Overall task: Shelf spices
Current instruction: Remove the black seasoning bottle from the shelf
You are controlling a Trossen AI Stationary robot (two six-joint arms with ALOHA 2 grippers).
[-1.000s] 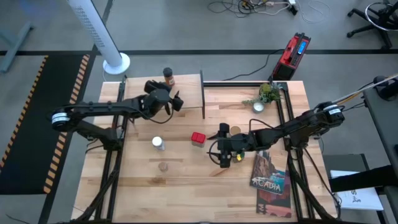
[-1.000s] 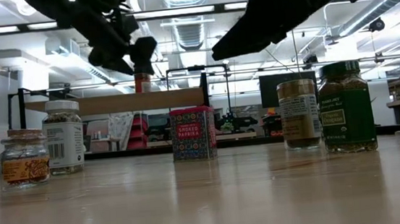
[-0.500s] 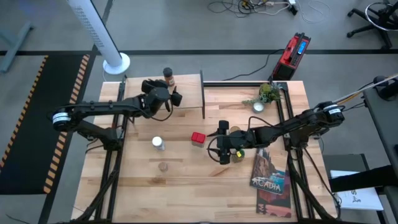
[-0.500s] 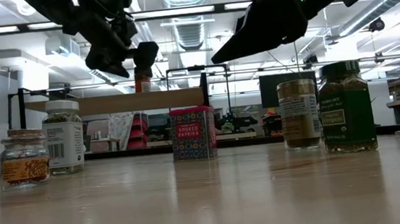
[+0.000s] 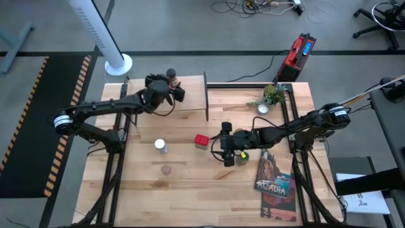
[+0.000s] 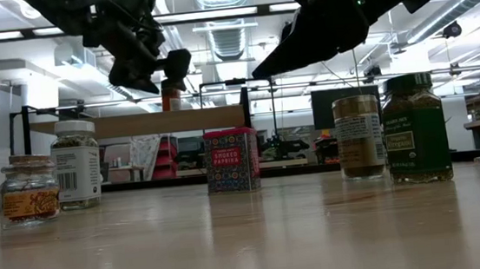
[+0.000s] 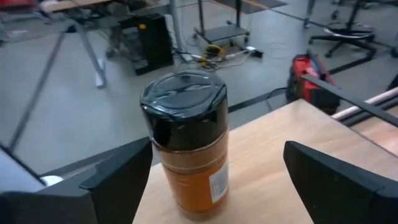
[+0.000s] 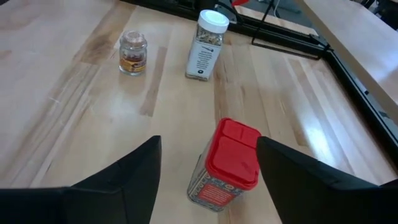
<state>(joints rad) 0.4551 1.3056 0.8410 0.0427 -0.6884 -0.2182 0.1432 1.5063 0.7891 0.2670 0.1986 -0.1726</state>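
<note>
from above, the left hand [image 5: 178, 92] hovers spread wide beside the dark-capped brown jar [image 5: 171, 78] already on the shelf [image 5: 190, 82], while the right hand [image 5: 223, 140] hangs spread open near the red square tin [image 5: 201, 140] on the surface [image 5: 190, 183]. at table height, the tin [image 6: 231, 160] looks rigid and light. through the right wrist camera, its flat sides [image 8: 224, 168] seem the surest grip.

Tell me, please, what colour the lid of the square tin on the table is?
Red; the square tin's hinged lid shows best in the right wrist view.
</note>
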